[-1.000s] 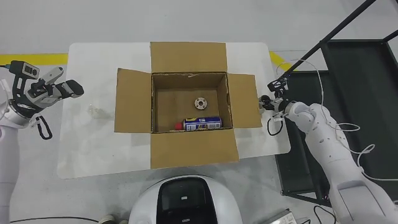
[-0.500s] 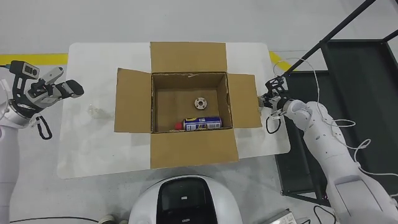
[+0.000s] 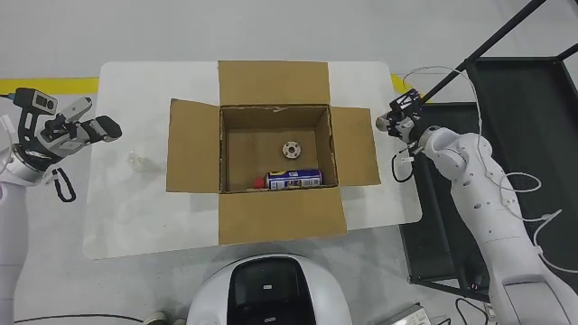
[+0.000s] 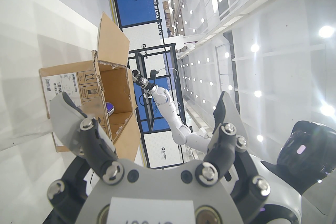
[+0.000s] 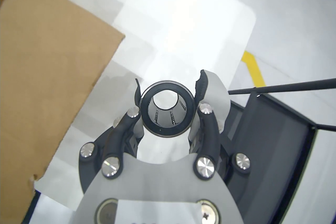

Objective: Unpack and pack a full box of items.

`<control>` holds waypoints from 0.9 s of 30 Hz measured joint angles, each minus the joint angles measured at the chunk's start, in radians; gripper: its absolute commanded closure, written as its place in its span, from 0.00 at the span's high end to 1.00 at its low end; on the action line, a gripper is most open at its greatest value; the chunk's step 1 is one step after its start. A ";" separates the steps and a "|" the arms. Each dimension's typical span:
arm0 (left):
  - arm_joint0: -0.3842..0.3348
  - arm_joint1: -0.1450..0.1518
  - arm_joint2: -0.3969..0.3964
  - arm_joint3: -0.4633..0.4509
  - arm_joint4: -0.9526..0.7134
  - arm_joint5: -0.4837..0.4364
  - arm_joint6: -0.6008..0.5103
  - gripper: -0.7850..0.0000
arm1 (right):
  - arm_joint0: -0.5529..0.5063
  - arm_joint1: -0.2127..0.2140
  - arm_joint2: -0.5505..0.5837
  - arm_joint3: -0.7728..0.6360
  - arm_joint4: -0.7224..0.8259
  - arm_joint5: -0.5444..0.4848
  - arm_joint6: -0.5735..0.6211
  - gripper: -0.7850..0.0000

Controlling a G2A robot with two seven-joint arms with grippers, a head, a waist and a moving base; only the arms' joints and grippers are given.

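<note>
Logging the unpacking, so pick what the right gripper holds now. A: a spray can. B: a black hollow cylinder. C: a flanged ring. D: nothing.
B: the right gripper is clamped on a black hollow cylinder, while the spray can lies inside the box.

From my remote desk I count one white table [image 3: 135,217], one open cardboard box [image 3: 275,117] with four flaps [image 3: 192,144] spread, two items inside it, one spray can [image 3: 295,180] and one small metal ring [image 3: 291,149], plus one black cylindrical sleeve [image 5: 168,112] at the box's three o'clock and one clear scrap [image 3: 140,158] at nine o'clock.
</note>
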 measured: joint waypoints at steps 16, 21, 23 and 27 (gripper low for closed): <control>0.000 0.000 0.000 0.000 0.000 0.000 0.000 1.00 | 0.031 -0.027 -0.167 -0.366 0.085 -0.138 -0.028 0.00; 0.000 0.000 0.000 0.000 0.000 0.000 0.000 1.00 | 0.111 -0.062 -0.336 -0.315 0.094 -0.152 0.003 0.00; 0.000 0.000 0.000 0.000 0.000 0.000 0.000 1.00 | 0.132 -0.069 -0.371 -0.297 0.106 -0.167 0.013 0.00; 0.000 0.000 0.000 0.000 0.000 0.000 0.000 1.00 | 0.133 -0.069 -0.371 -0.296 0.106 -0.168 0.013 0.00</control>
